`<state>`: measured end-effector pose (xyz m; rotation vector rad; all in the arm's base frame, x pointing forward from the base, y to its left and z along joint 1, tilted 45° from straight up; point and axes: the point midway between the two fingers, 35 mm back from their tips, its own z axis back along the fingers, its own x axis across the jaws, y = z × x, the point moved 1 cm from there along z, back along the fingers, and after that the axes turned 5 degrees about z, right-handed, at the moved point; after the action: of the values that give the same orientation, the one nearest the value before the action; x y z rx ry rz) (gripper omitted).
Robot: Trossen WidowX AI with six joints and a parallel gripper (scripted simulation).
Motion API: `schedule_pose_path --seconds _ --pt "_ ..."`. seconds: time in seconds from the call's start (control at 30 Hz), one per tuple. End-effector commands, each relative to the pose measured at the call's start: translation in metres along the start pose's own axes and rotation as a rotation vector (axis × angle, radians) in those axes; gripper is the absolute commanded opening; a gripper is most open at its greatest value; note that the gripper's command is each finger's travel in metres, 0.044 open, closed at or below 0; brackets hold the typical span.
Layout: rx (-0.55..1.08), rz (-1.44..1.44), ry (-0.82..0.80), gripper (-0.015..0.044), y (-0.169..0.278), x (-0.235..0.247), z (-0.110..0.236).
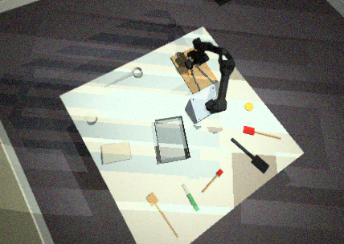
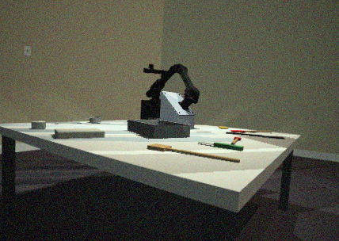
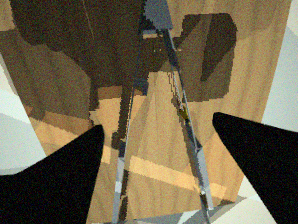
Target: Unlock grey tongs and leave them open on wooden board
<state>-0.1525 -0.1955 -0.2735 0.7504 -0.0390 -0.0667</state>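
Observation:
The grey tongs (image 1: pixel 206 75) (image 3: pixel 193 146) lie on the wooden board (image 1: pixel 179 60) (image 3: pixel 250 65), spread open in a V. Their hinge points away from the wrist camera and their tips point towards it. My gripper (image 1: pixel 188 62) (image 2: pixel 150 70) (image 3: pixel 159 123) is open. It hovers just above the tongs, with a black finger on each side of the two arms and touching neither. The roasting tin (image 1: pixel 156 143) (image 2: pixel 158 129) stands empty in the middle of the table. In the exterior view the board and the tongs are hidden behind the tin and the arm's base.
The grey wedge-shaped arm base (image 1: pixel 198 106) (image 2: pixel 172 106) stands beside the board. Around the table lie a strainer (image 1: pixel 137 71), a yellow disc (image 1: pixel 248 106), a red mallet (image 1: pixel 250 130), a black spatula (image 1: pixel 253 156), a wooden spatula (image 1: pixel 154 200) and a beige block (image 1: pixel 116 152).

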Motion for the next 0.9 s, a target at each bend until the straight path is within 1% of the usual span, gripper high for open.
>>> schedule_pose_path --seconds 0.0,0.07,0.17,0.33,0.4,0.47,0.7,0.77,0.87 --pt "-0.001 0.000 -0.001 0.0440 -0.001 0.003 0.004" --pt "-0.006 0.001 -0.001 0.0440 -0.006 0.014 0.015" --pt "-0.016 0.016 0.014 0.0440 -0.013 0.041 0.042" --pt "-0.023 0.009 0.009 0.0440 -0.019 0.107 0.089" --pt "-0.014 0.014 0.000 0.0440 -0.016 0.134 0.105" --pt "-0.006 0.015 -0.007 0.0440 -0.013 0.152 0.114" --pt "-0.006 0.016 -0.007 0.0440 -0.013 0.154 0.118" --pt "-0.008 0.020 -0.003 0.0440 -0.013 0.155 0.129" --pt "-0.012 0.031 0.004 0.0440 -0.010 0.155 0.157"
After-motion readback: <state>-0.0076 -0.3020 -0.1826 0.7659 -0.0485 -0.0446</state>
